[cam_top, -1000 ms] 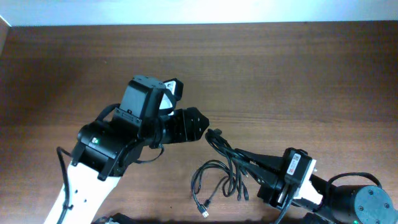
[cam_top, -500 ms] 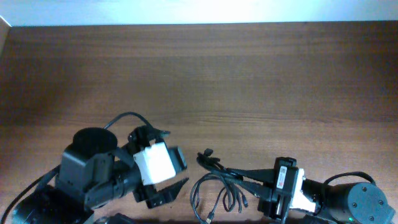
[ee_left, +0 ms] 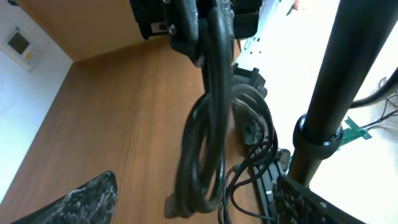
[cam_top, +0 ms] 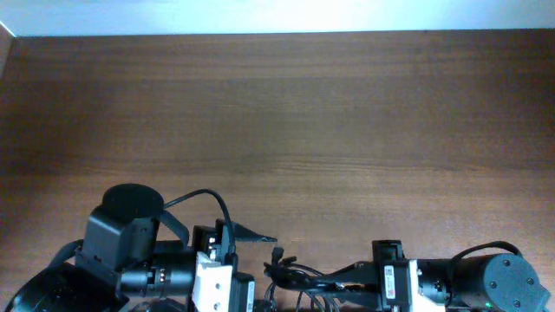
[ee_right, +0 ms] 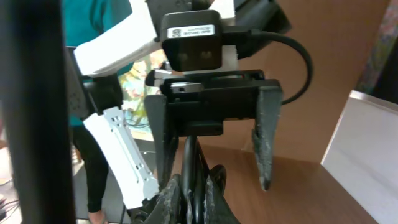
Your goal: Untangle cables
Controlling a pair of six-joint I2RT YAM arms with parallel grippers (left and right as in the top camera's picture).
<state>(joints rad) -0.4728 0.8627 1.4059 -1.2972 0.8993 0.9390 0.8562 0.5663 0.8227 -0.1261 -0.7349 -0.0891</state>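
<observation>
Both of my arms have drawn back toward the 6 o'clock edge since a second ago, and the cables (ee_left: 208,124) have come with them: then they hung in the air from my right claw, further in, now they are bunched at that near edge. They form a thick black bundle of several loops, hanging down from my right claw (cam_top: 323,279), which is clenched on the top of the bundle. In the left wrist view the loops droop well below the grip, with one small plug end dangling at the bottom. From overhead, a few strands poke out at 9 o'clock of the grip, and the rest run off the picture at 6 o'clock. My left claw (ee_left: 194,180), which a second ago sat further up the table, has swung down to 9 o'clock of the bundle and faces my right claw head-on. It is released, jaws spread wide and holding nothing, one on each side of the hanging loops in its own view. The cables reach in between them. All around, the brown wooden table (cam_top: 347,130) stretches away toward 12 o'clock.
</observation>
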